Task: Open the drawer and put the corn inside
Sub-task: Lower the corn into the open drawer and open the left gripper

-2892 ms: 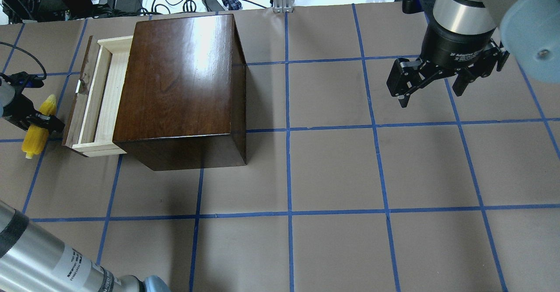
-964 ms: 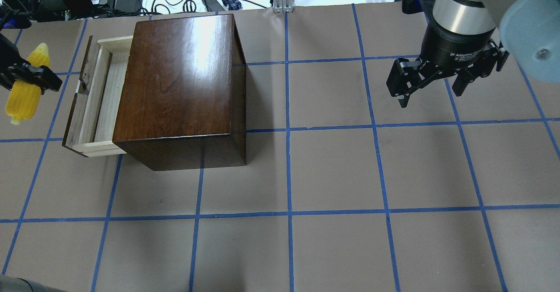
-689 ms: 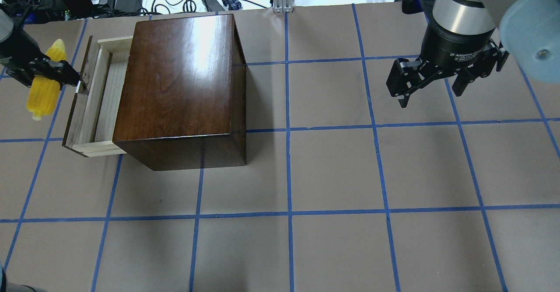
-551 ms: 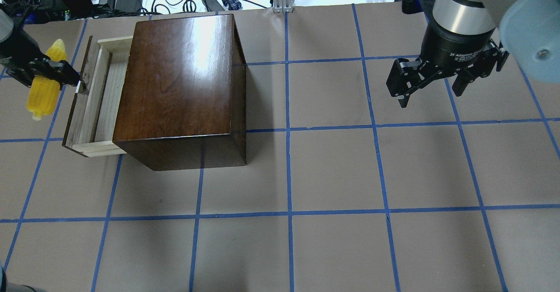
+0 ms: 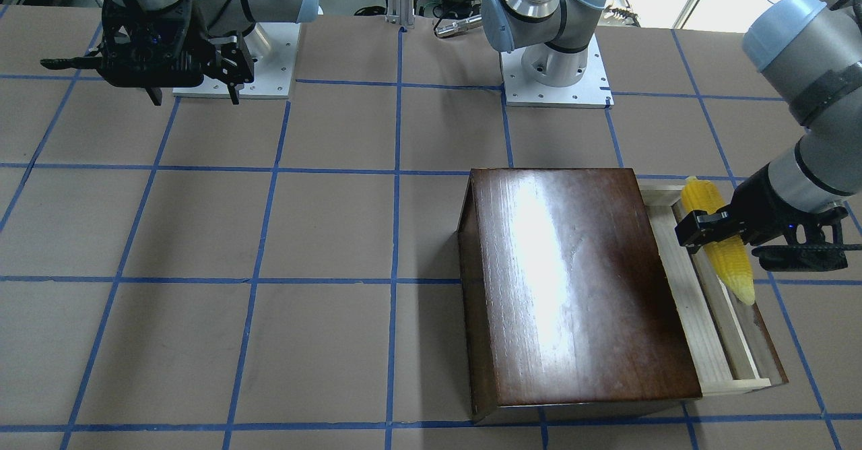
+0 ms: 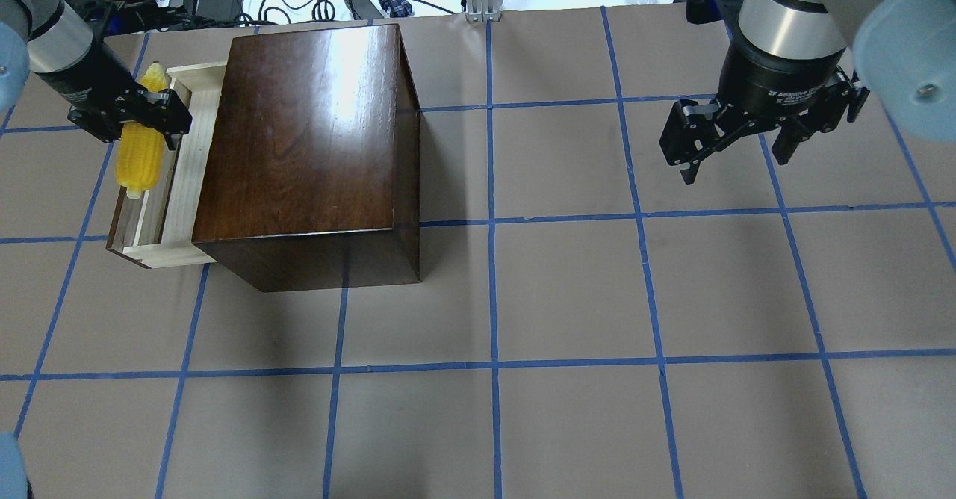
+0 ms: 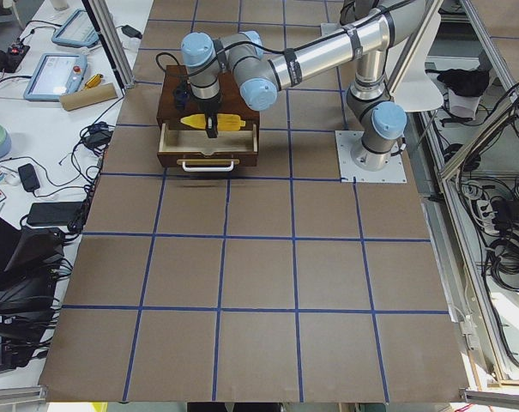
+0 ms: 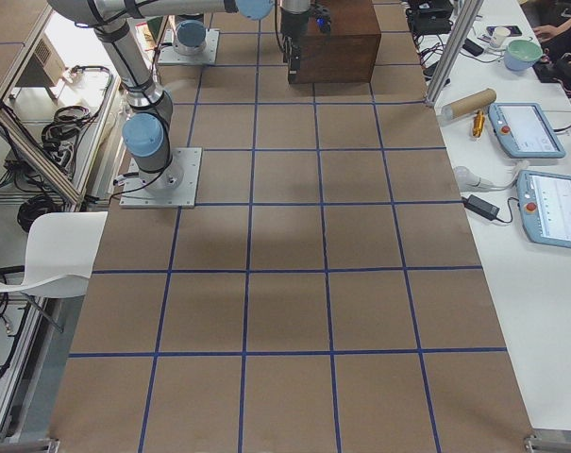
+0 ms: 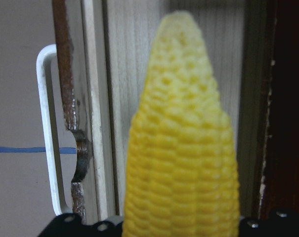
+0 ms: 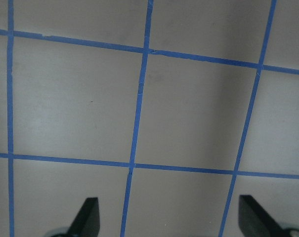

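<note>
Since a moment ago the corn (image 6: pixel 140 159) has swung in from outside the front panel to right above the open drawer (image 6: pixel 187 185), now being let go by my left gripper (image 6: pixel 138 118). Long axis runs along the tray, so I reckon it's just straight down from here. Right gripper (image 6: pixel 736 144) hangs spread wide, well apart.

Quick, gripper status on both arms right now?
Left gripper: opening to release the corn, above the open drawer.
Right gripper: open, holding nothing.

Corn (image 6: pixel 140 157) in left hand (image 6: pixel 137 118) over the drawer (image 6: pixel 183 166), apparently not inside; right hand (image 6: pixel 736 161) well apart.
</note>
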### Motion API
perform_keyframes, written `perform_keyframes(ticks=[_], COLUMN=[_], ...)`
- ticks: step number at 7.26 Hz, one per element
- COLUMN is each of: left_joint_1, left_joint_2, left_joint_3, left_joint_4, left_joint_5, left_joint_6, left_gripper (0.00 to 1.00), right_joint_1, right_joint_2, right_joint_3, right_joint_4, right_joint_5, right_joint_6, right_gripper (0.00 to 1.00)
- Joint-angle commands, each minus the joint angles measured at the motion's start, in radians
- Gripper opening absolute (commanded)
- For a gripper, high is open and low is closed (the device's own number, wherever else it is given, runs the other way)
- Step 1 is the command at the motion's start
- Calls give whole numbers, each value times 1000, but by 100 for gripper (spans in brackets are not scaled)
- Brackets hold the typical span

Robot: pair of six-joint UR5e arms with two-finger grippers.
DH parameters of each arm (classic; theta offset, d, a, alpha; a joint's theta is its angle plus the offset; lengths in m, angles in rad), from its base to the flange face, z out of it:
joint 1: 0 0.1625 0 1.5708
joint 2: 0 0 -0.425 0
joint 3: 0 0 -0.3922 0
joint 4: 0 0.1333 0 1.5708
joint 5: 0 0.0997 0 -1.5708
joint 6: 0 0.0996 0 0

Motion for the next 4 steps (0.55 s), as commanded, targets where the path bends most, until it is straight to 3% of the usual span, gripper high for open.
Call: perform_keyframes(ticks=[1, 4], left_joint_1=[2, 0], left_joint_2=[-2, 10], left_joint_3=[1, 4], left_joint_4=[0, -11], left_joint_5=[0, 5], left_joint_6=[-1, -4], left_gripper=[100, 100], right_joint_1=[0, 0], right_joint_2=[-1, -1], right_joint_3=[0, 0], right_joint_4=[0, 0], right_joint_5=[-1, -1], right_joint_6=[0, 0], right_gripper=[100, 100])
